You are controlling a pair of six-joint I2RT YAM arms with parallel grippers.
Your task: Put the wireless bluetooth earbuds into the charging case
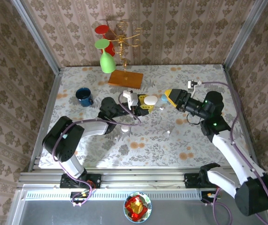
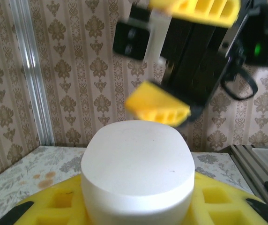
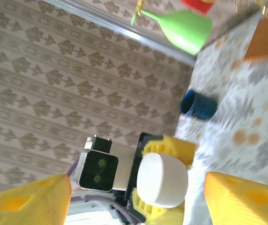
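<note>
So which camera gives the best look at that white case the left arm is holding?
The left wrist view: the white case is close, large and sharp, seated between yellow fingers. The right wrist view shows it smaller, from the other side. In the top view it is a tiny white oval.

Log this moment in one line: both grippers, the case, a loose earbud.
left gripper: shut on charging case | right gripper: open, facing it | earbud: loose on table

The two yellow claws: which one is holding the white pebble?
The left gripper, on the overhead view's left arm: it clamps the white case. The right gripper faces it, open and empty.
</note>
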